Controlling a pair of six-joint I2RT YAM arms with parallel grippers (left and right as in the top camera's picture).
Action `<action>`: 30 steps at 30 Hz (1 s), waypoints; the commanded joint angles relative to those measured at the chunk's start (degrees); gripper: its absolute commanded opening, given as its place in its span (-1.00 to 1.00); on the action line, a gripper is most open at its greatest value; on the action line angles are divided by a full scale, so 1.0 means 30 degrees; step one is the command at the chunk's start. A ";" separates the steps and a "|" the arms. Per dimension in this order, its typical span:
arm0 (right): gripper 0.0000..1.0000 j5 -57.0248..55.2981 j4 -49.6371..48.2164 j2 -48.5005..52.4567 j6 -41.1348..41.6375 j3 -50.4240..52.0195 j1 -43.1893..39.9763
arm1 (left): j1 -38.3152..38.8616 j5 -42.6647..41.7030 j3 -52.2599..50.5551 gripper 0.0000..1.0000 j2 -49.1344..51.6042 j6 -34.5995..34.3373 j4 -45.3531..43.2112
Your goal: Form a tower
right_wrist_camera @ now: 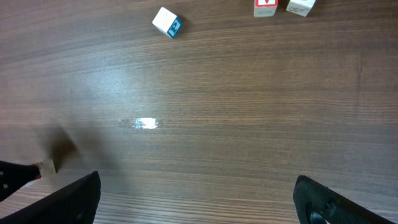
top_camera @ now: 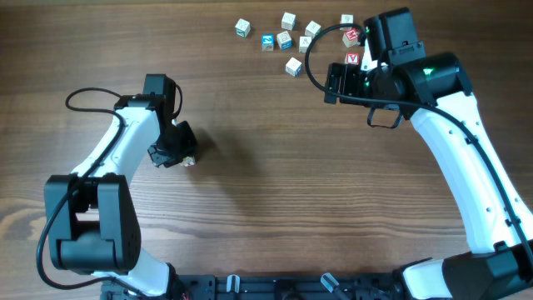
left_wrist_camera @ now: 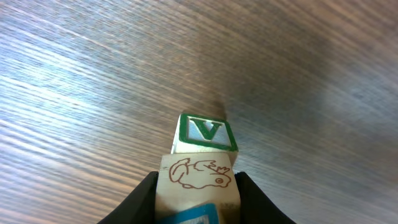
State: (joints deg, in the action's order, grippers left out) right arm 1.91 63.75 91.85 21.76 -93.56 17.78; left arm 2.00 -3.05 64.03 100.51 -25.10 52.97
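Observation:
In the left wrist view my left gripper is shut on a pale wooden cube with a brown animal drawing and a blue-framed face. Straight beyond it stands a cube with a green V, its edge meeting the held cube; together they make the tower. From overhead the left gripper hides most of the tower, and only a pale corner shows. My right gripper hangs open over bare wood near the loose cubes, with its fingertips wide apart and nothing between them.
Several loose letter cubes lie at the table's back, among them a blue one, a white one and a red V one. The right arm's cable loops over them.

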 commanded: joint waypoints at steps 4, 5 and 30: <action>0.99 0.0219 -0.0240 -0.0095 -0.0248 0.0124 -0.0044 | 0.0044 0.0903 0.0168 -0.49 0.0175 0.1078 -0.0087; 1.00 0.0219 -0.0240 -0.0095 -0.0255 0.0124 -0.0044 | 0.0044 0.0911 0.0168 -0.49 0.0175 0.1355 -0.0146; 1.00 0.0219 -0.0219 -0.0044 -0.0408 0.0124 -0.0044 | 0.0044 0.0984 0.0765 -0.89 -0.1501 0.6324 0.0087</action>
State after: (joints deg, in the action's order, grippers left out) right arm 1.91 63.18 91.85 21.56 -93.56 17.78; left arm 2.00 -1.06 65.43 96.95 -8.95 52.62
